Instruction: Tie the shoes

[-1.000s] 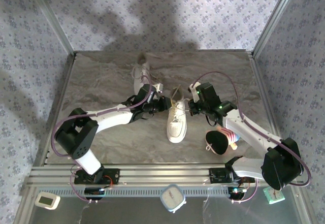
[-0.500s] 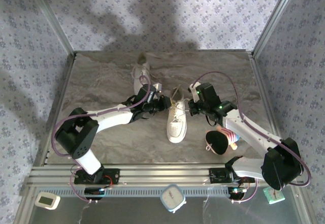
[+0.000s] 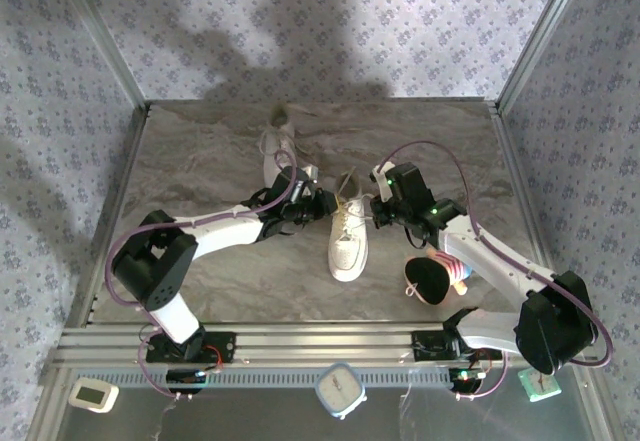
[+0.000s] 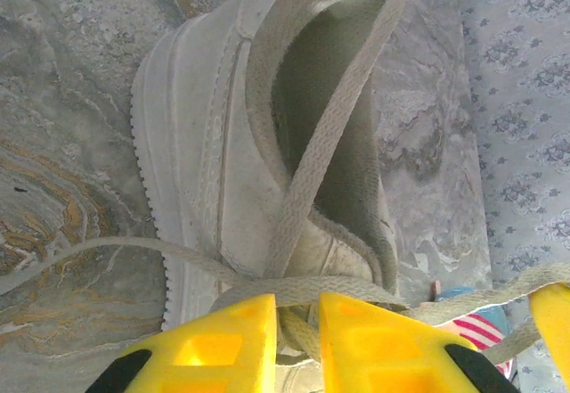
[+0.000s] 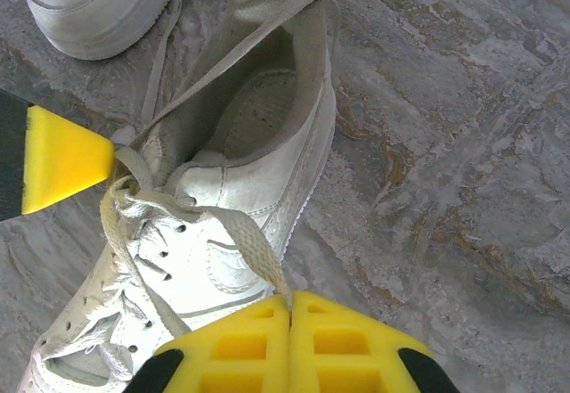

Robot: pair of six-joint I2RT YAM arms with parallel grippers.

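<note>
left gripper is around a lace, jaws almost closed. right gripper is clamping fully shut on the other lace of the shoe sitting on the counter.

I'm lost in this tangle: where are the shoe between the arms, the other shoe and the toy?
Shoe between the arms (image 3: pixel 346 261): top view, toe.
Other shoe (image 3: pixel 276 153): top view, white side.
Plush toy (image 3: pixel 431 279): top view, black body.
</note>
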